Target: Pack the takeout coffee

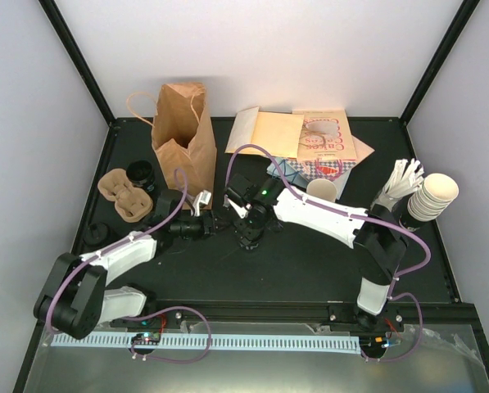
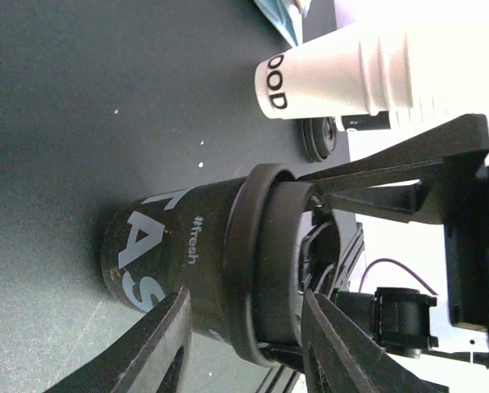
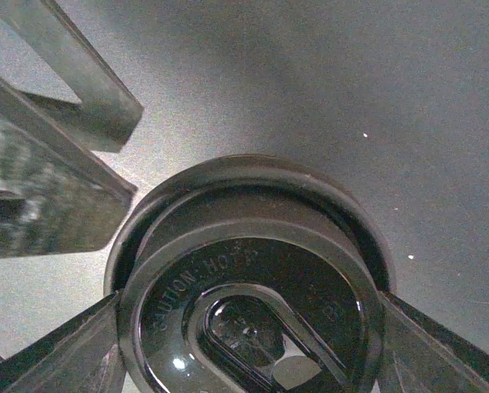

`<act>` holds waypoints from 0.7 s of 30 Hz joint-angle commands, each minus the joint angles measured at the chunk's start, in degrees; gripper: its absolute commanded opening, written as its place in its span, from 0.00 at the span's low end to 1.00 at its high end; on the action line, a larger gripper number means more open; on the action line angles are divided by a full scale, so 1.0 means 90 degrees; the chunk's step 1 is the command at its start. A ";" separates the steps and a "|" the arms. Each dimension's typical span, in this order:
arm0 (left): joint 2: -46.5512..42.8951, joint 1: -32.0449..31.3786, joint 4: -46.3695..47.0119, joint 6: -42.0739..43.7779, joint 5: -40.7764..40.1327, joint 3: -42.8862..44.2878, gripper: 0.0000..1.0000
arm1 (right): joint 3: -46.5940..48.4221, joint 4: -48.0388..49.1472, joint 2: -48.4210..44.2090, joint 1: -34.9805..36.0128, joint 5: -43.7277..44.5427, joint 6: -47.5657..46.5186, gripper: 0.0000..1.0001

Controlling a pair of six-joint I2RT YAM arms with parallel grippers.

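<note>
A small cream-white cup without a lid stands upright behind the right arm, untouched. At the table's middle stands the takeout coffee, a black cup (image 2: 166,246) with white lettering and a black lid (image 3: 252,278). My right gripper (image 1: 248,229) reaches down over it, one finger against each side of the lid (image 2: 264,254). In the overhead view this cup is mostly hidden under that gripper. My left gripper (image 1: 214,223) sits just left of the black cup, its fingers (image 2: 166,344) spread apart with nothing touching them.
A brown paper bag (image 1: 183,131) stands open at the back left. Beside it is a cardboard cup carrier (image 1: 121,196) holding another black cup (image 1: 139,172). Loose black lids (image 1: 97,232) lie at the left edge. Nested cream cups (image 1: 432,196) and paper envelopes (image 1: 301,135) lie to the right.
</note>
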 commanded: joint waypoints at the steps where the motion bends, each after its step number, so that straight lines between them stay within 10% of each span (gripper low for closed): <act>1: 0.0284 -0.0106 0.0323 0.0114 0.0241 0.0144 0.39 | -0.0328 -0.0638 0.0157 0.0078 -0.0356 -0.0022 0.78; 21: 0.1048 -0.0127 -0.0817 0.0615 -0.0598 0.0508 0.41 | -0.0452 -0.0556 0.0269 0.0080 -0.0555 -0.0071 0.78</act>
